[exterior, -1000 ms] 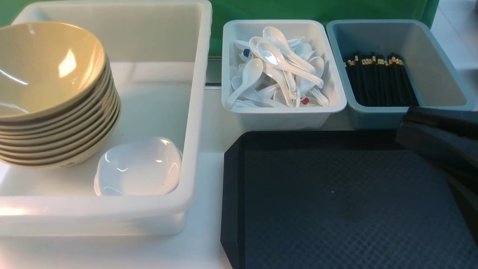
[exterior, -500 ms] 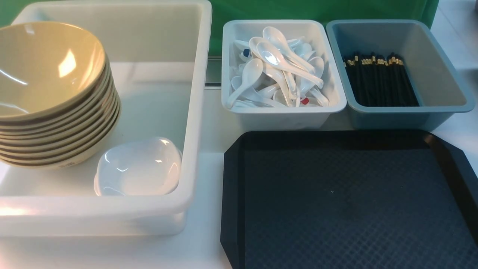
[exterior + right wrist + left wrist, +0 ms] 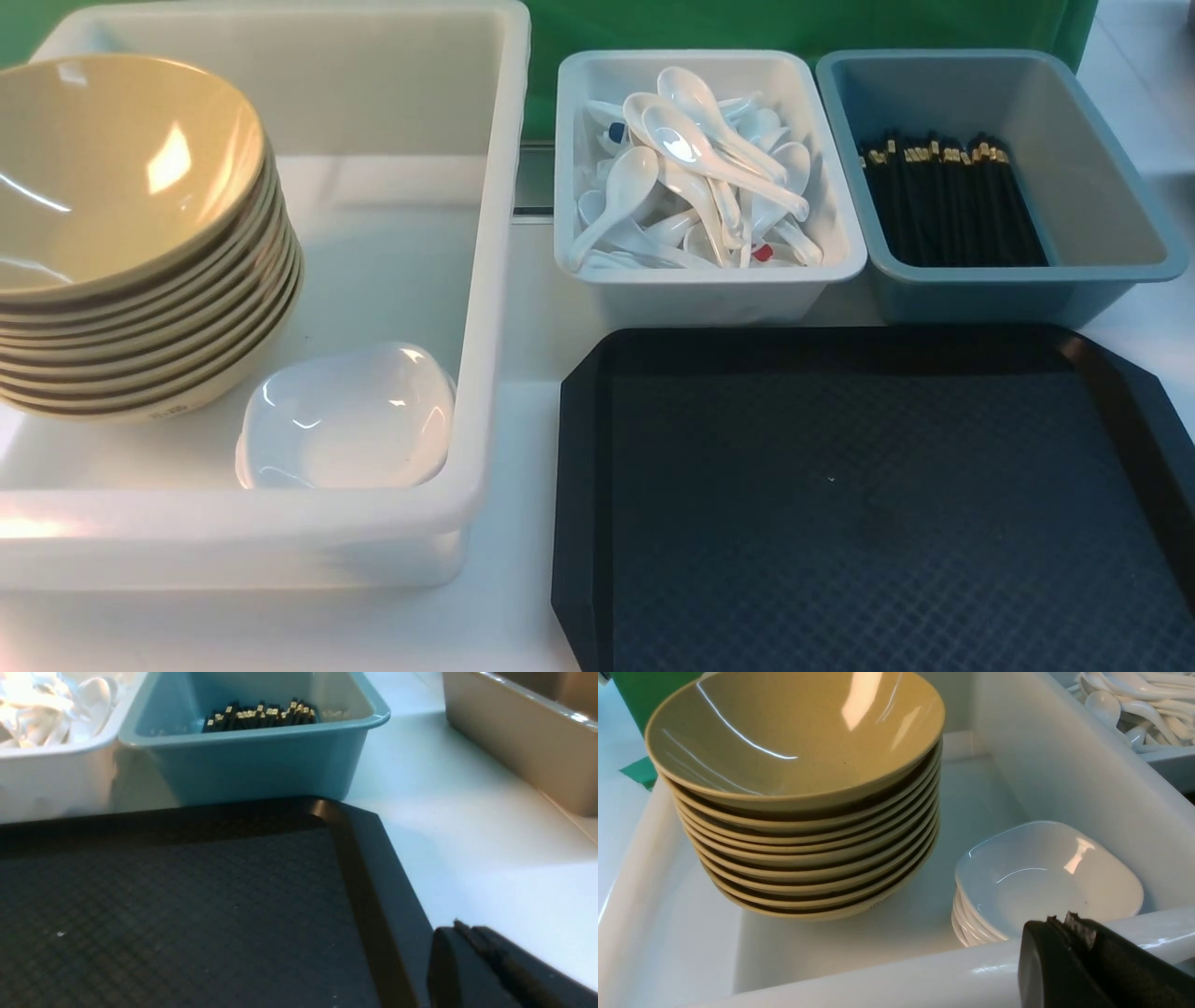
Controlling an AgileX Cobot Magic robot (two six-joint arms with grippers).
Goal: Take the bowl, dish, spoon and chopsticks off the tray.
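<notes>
The black tray (image 3: 840,523) lies bare at the front right, with nothing on it. A tan-yellow bowl (image 3: 112,168) tops a stack of several like it in the big white tub. Beside that stack sits a white dish (image 3: 350,420) on top of other dishes (image 3: 1045,877). Spoons (image 3: 691,168) fill the small white tub and black chopsticks (image 3: 948,201) lie in the blue-grey tub. Neither arm shows in the front view. My left gripper (image 3: 1059,919) is shut and empty, over the big tub's near rim by the dishes. Over the tray's right rim (image 3: 373,896), my right gripper (image 3: 460,926) is shut and empty.
The big white tub (image 3: 504,233) stands left of the tray. Behind the tray stand the spoon tub (image 3: 709,275) and the blue-grey tub (image 3: 1102,168) side by side. A beige tub (image 3: 514,742) stands farther right on the white table.
A second ago my right arm hung over the tray's far right corner. It has since pulled back out of the front view. Nothing else has moved.
</notes>
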